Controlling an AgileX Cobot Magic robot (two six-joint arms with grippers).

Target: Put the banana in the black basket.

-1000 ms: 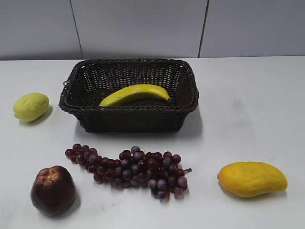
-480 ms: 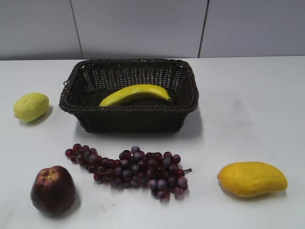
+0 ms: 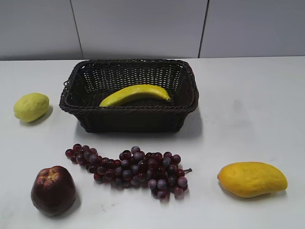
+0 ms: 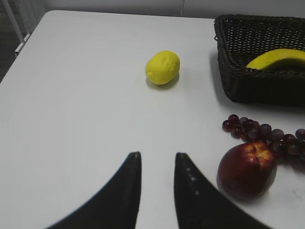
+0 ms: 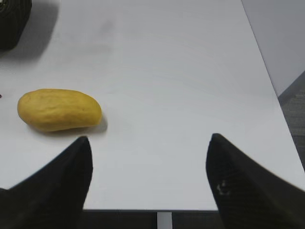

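The banana (image 3: 136,93) lies inside the black basket (image 3: 128,110) at the back middle of the table, resting along its front wall. Both also show at the right edge of the left wrist view: the banana (image 4: 279,58) and the basket (image 4: 257,88). My left gripper (image 4: 157,155) is empty, its jaws a narrow gap apart, high over the table left of the apple. My right gripper (image 5: 148,138) is wide open and empty near the table's front right edge. Neither gripper shows in the exterior view.
A lemon (image 3: 31,106) sits left of the basket. Purple grapes (image 3: 128,169) lie in front of it, a dark red apple (image 3: 53,189) at the front left, and a mango (image 3: 252,179) at the front right. The table's front edge (image 5: 143,209) is just below my right gripper.
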